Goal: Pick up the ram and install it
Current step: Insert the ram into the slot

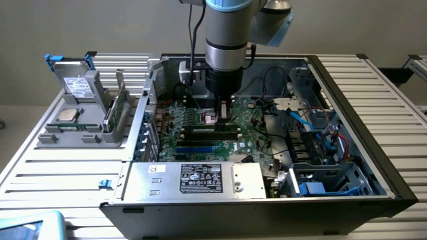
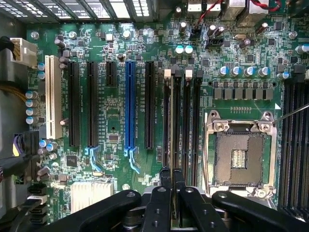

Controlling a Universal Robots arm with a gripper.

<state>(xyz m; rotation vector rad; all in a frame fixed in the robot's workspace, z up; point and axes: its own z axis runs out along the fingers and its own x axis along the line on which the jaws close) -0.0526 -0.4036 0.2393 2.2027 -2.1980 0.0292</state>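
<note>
My gripper (image 1: 222, 121) reaches down into the open computer case, just over the black memory slots beside the bare processor socket (image 2: 240, 157). In the wrist view the two fingers (image 2: 165, 180) stand close together. The ram (image 2: 171, 121) shows edge-on as a thin pale line that runs from between them along the first black slot. It sits at slot height, with a white clip at its far end. The neighbouring slot (image 2: 188, 121) is bare. How deep the ram sits is hidden.
A grey stand (image 1: 50, 137) at the exterior view's left carries a boxy drive (image 1: 79, 87), a silver processor (image 1: 67, 115) and another green strip (image 1: 118, 107). Cables (image 1: 313, 125) and a drive cage crowd the case's right side. A power supply (image 1: 193, 180) lies at the front.
</note>
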